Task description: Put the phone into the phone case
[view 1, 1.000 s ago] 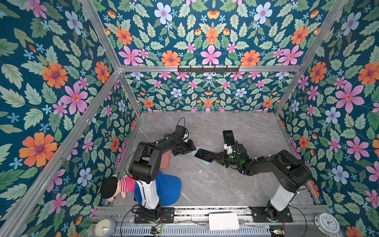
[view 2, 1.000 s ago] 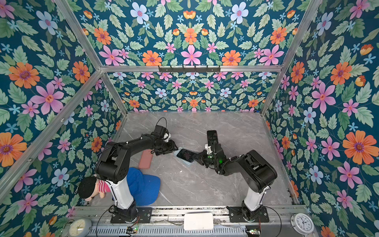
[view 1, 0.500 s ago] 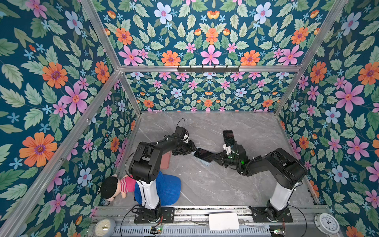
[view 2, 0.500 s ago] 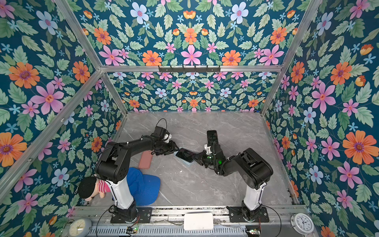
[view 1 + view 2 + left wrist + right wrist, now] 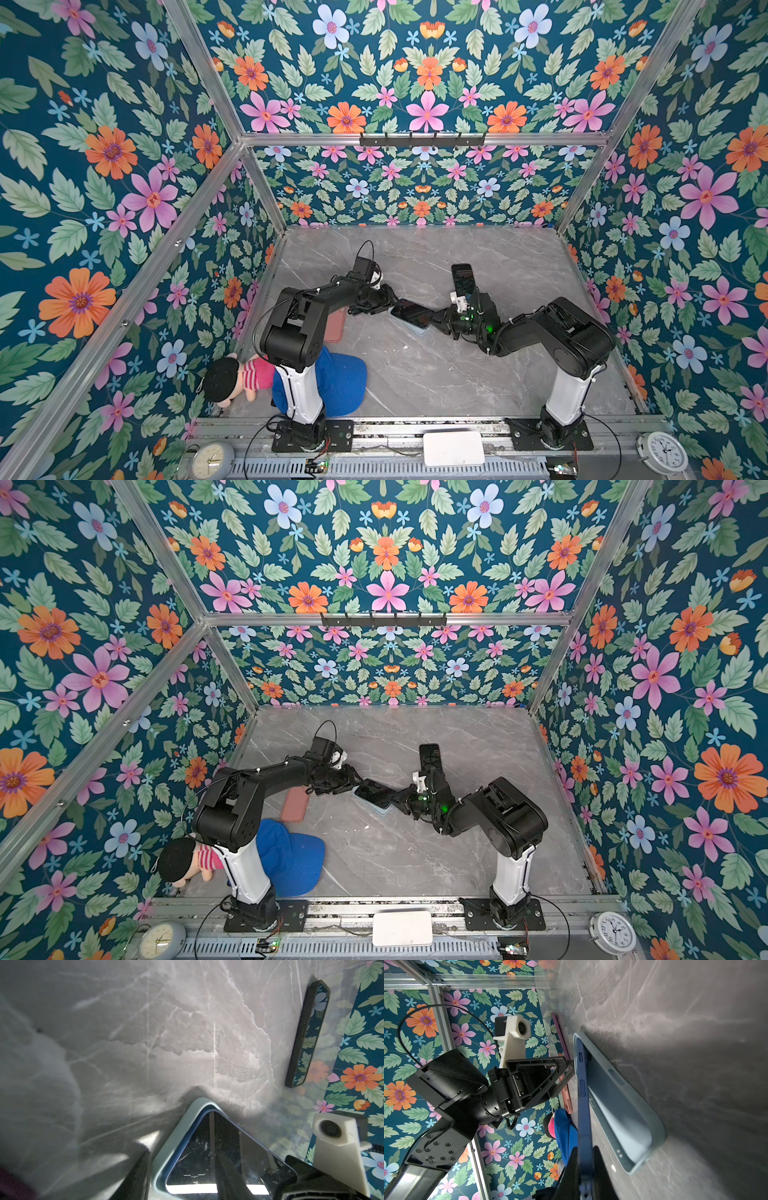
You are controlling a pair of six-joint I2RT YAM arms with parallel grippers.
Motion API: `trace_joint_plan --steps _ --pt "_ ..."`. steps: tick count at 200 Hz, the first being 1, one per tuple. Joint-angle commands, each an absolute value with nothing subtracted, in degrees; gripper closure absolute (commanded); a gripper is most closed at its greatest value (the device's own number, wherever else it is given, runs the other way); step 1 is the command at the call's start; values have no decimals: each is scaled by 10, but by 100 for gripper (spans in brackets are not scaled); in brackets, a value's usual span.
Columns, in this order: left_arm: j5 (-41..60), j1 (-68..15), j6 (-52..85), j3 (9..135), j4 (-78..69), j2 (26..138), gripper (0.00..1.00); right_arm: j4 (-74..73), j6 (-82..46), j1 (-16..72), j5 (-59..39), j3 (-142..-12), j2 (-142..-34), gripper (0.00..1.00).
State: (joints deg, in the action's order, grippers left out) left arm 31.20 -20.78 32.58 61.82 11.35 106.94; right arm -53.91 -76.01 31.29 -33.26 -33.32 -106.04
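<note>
The phone (image 5: 411, 313) (image 5: 376, 793), blue-edged with a dark screen, is clamped at one end by my right gripper (image 5: 438, 322) (image 5: 584, 1151). It stands tilted over the light-blue phone case (image 5: 420, 331) (image 5: 618, 1101) lying open on the table. The phone's far end meets the case's far end, and the held end is lifted off it. My left gripper (image 5: 388, 301) (image 5: 566, 1072) is at that far end with jaws apart. In the left wrist view one finger (image 5: 137, 1167) sits just outside the case (image 5: 178, 1126) wall, beside the phone (image 5: 218, 1147).
A black phone (image 5: 462, 276) (image 5: 307, 1032) lies behind the right gripper. A pink case (image 5: 334, 326) (image 5: 295, 804) lies under the left arm. A blue cap (image 5: 340, 382) and a doll (image 5: 232, 376) sit by the left base. Floral walls enclose the marble table (image 5: 436, 374).
My left gripper has moved in from a little apart to the far end of the case. The right gripper has brought the phone slightly toward it.
</note>
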Motion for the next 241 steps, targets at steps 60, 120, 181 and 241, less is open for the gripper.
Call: trace_joint_plan --steps 60,120,181,241 --pt "327 -210 330 611 105 1071 49 -525 -778 315 -338 -341 -1077 92" --pt "325 -210 322 614 110 1076 49 -510 -777 315 -350 -351 -1088 90" --pt "326 -210 321 613 109 1078 49 -471 -772 314 -357 -363 -1090 76" --pt "326 -208 317 613 108 1080 49 -368 -758 314 -352 -386 -1061 59"
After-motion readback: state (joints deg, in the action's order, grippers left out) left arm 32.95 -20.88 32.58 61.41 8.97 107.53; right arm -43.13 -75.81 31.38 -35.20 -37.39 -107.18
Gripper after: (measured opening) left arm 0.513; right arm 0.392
